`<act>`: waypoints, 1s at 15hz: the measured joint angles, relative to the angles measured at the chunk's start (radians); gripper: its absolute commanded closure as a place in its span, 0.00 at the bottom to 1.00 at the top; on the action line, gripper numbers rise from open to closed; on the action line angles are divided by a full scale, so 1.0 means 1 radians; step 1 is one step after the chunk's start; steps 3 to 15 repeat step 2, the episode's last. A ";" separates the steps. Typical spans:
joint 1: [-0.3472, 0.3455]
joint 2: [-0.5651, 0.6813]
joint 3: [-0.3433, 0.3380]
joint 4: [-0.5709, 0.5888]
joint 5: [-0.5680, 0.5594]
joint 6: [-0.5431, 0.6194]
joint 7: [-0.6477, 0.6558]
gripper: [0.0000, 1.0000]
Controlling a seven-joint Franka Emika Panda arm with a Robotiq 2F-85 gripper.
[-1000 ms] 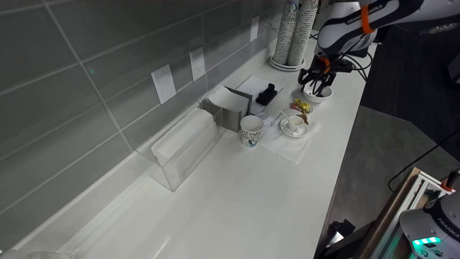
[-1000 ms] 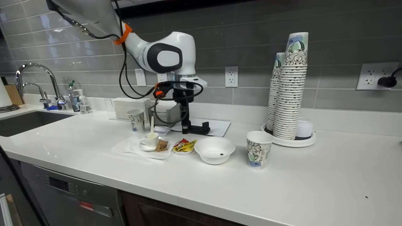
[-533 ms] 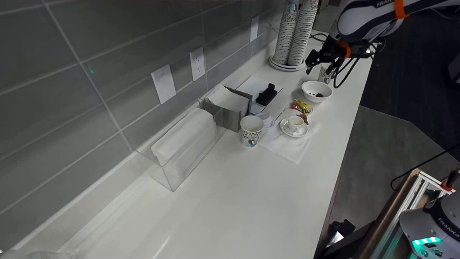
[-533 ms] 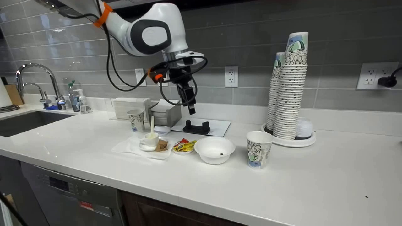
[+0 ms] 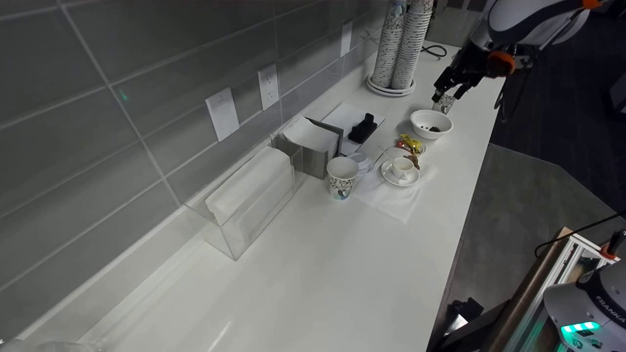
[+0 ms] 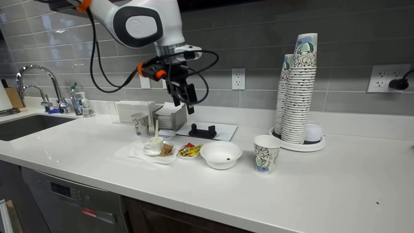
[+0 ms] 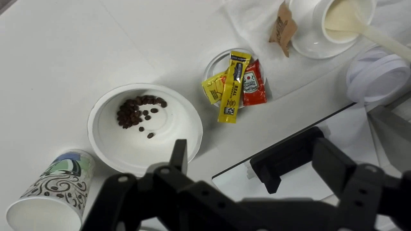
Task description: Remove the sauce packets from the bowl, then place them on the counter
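The sauce packets, yellow and red, lie in a small clear dish point(image 7: 216, 65) beside the bowl. They show in the wrist view point(image 7: 235, 83) and in both exterior views point(image 5: 412, 143) point(image 6: 190, 150). The white bowl point(image 7: 128, 149) holds dark coffee beans and no packet that I can see. It stands on the white counter point(image 6: 307, 191), also in both exterior views point(image 5: 433, 135) point(image 6: 221, 159). My gripper point(image 7: 253, 154) is open and empty. It hangs well above the counter, behind the bowl in an exterior view point(image 6: 183, 107); it also shows in an exterior view point(image 5: 447, 96).
A paper cup point(image 6: 266, 155) stands beside the bowl. A cup with a stirrer point(image 6: 155, 144) on a saucer and a brown packet point(image 6: 166, 150) sit on a napkin. A black holder point(image 6: 202, 132) on a white board, napkin boxes point(image 5: 249, 190) and tall cup stacks point(image 6: 299, 106) line the wall.
My gripper has risen from low near the bowl and the black holder to well above the counter and drawn away from the bowl. The packets, bowl and cups have not moved.
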 measured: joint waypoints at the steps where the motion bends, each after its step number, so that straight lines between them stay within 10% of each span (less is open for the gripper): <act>1: 0.000 0.000 0.000 0.000 0.000 0.000 0.001 0.00; 15: 0.000 0.002 0.001 0.000 0.000 0.000 0.002 0.00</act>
